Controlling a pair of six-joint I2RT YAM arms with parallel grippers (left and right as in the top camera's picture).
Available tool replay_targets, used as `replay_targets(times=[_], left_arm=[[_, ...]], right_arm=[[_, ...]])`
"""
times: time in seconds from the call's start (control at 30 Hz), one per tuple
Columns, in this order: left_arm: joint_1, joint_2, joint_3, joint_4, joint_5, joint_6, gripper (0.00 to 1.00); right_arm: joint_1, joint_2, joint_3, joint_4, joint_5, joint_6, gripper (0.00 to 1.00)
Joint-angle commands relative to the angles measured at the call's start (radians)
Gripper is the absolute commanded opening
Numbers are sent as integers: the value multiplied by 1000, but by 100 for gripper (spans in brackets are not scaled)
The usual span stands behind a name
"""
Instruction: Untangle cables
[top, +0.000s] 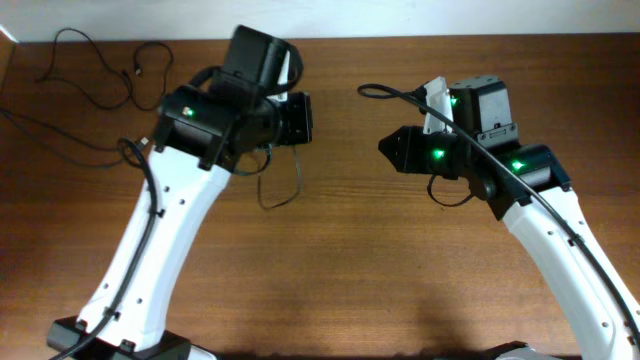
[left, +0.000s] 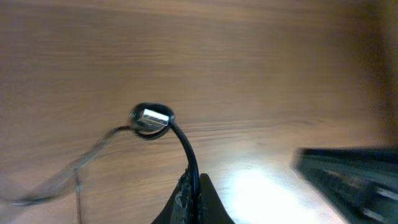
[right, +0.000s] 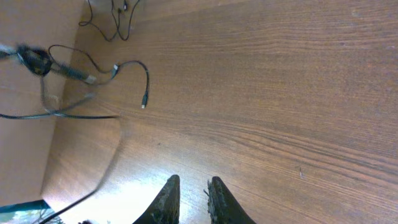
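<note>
Mid-job at the wooden table (top: 400, 260): nearest the camera, two white arms rise from the near edge and lean in toward the middle of the table.

On the right, the right gripper (right: 193, 182) hangs high over bare wood, its jaws a narrow gap apart with nothing between them. It plays no part in the work at this moment.

On the left, further in, the left gripper (left: 193, 185) is clenched on a black cord (left: 188, 152). The cord arcs up out of the closed fingers to a silver plug (left: 153, 116) at its end. A thinner strand (left: 93, 151) trails away from the plug to the left, too blurred to follow. From above, a loop of cord hangs below this gripper onto the table, apart from the rest.

Beyond it, at the far left corner, the other loose cords (top: 135, 70) lie spread in open curves near the table's edge, well apart from the right arm. One of them (right: 148, 81) ends in a small plug resting on the wood. Several strands cross there. Whether they are knotted or merely overlapping cannot be told.

By this evidence the job looks part done: one cord is drawn clear and in hand. The far-left group probably needs separating, and the held cord is not yet laid down.
</note>
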Motion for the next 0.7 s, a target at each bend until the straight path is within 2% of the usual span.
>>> replay_targets(times=[0.0,0.03,0.07,0.13,0.17,0.2,0.23,0.27,0.3,0.33,0.4,0.43,0.47,0.53,0.6,0.67], left_arm=[[43,-6,4,-101,-350,-182,0],[26,-5,4,-169,-527,-247,0],[17,-5,4,-183,-509,-231,0],[33,-22,4,-93,206,122,0],[61,-25,4,-50,479,230,0],[77,-25,4,-26,563,251,0],[91,-24,4,-9,537,238,0],[90,-21,4,-29,227,99,0],[56,-11,4,-97,-226,-123,0],[18,-1,4,-147,-378,-188,0],[-23,0,4,-115,-133,-73,0],[-23,0,4,-42,110,-11,0],[-13,0,4,6,217,-25,0],[17,0,4,56,338,-39,0],[35,0,4,55,303,-38,0],[39,0,4,29,143,-58,0]], right_arm=[[3,-2,8,4,-16,-11,16],[3,-2,8,1,-16,-11,16],[3,-2,8,-3,-16,-11,16],[3,-2,8,1,-16,-11,16],[3,-2,8,0,-16,-11,16],[3,-2,8,0,-16,-11,16],[3,-2,8,1,-16,-11,16],[3,-2,8,2,-16,-10,16],[3,-2,8,2,-16,-10,16],[3,-2,8,1,-18,-10,16],[3,-2,8,3,-21,-10,17],[3,-2,8,28,-82,-11,17],[3,-2,8,48,-139,-19,17],[3,-2,8,71,-192,-42,21],[3,-2,8,68,-185,-47,23],[3,-2,8,60,-162,-67,25]])
